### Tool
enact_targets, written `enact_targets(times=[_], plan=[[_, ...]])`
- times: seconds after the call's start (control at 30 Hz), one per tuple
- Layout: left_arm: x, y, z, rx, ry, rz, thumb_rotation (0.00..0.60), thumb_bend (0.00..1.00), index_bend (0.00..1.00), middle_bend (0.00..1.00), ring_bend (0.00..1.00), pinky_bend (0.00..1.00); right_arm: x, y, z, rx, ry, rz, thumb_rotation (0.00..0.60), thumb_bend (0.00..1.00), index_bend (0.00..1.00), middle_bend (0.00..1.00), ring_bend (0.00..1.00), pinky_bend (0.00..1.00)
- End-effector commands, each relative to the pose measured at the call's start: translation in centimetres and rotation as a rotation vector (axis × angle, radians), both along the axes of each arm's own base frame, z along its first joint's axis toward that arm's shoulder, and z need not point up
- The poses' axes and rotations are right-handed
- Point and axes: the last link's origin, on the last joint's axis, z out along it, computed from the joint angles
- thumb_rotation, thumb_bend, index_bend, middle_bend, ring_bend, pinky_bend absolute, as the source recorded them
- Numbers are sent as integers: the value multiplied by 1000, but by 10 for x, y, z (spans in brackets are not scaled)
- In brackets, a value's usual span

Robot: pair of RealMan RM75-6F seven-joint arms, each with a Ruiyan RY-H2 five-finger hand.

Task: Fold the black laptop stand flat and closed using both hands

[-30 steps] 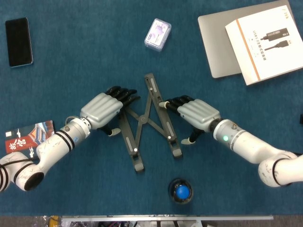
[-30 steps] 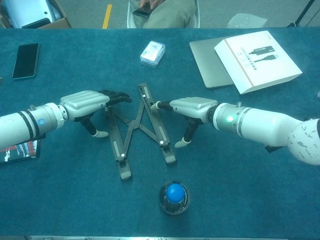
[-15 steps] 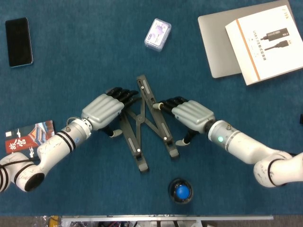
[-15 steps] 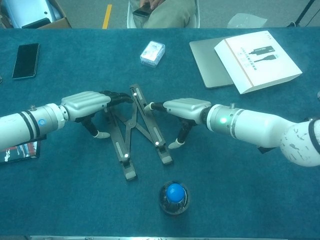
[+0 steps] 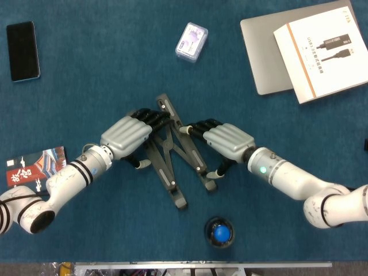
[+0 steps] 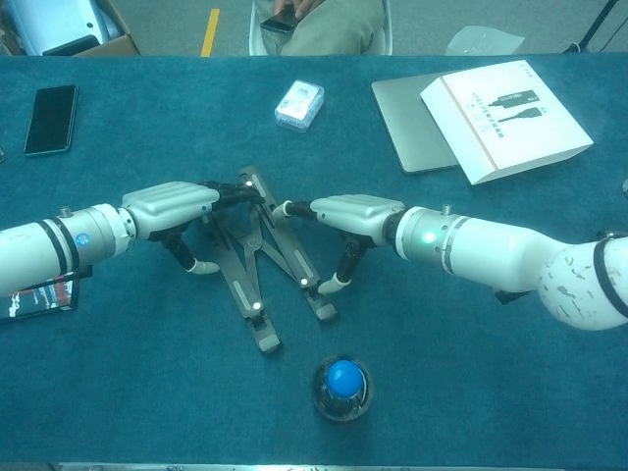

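Note:
The black laptop stand [image 5: 170, 175] lies on the blue table between my two hands, its two long bars crossed by thin links and drawn into a narrow V. My left hand [image 5: 127, 137] lies against the left bar, fingers stretched over the top end and thumb down on the cloth. My right hand [image 5: 225, 140] presses the right bar from the other side, fingers against its upper part and thumb beside the bar's lower end. In the chest view the stand [image 6: 257, 306] lies between the left hand [image 6: 172, 201] and the right hand [image 6: 353, 211]. Neither hand wraps around a bar.
A dark bottle with a blue cap [image 5: 221, 233] sits just in front of the stand. A small clear box [image 5: 191, 41] lies behind it. A grey laptop [image 5: 264, 52] with a white carton [image 5: 322, 49] is at the back right, a phone [image 5: 23, 50] back left, a booklet [image 5: 31, 167] at the left.
The right hand has moved inward toward the left one. The stand's two bars have swung closer together, and its top end has shifted to the left.

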Motion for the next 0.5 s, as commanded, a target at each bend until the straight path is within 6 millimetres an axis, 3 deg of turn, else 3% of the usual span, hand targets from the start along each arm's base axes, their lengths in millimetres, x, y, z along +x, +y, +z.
enact_targets(times=[0.03,0.3,0.5], plan=[[0,0,0,-8,-6,14,600,249,0,0,0,0,1,0,-1,1,-7,-3,600,123,0,39,0,24],[0,0,1,-20,-11,36,600,249,0,0,0,0,2,1,-4,5,-29,-22,600,124,0,26,0,23],[1,5,20,47,9,-19,600,249,0,0,0,0,7,-11,17,-30,-41,8,600,124,0,17,0,23]])
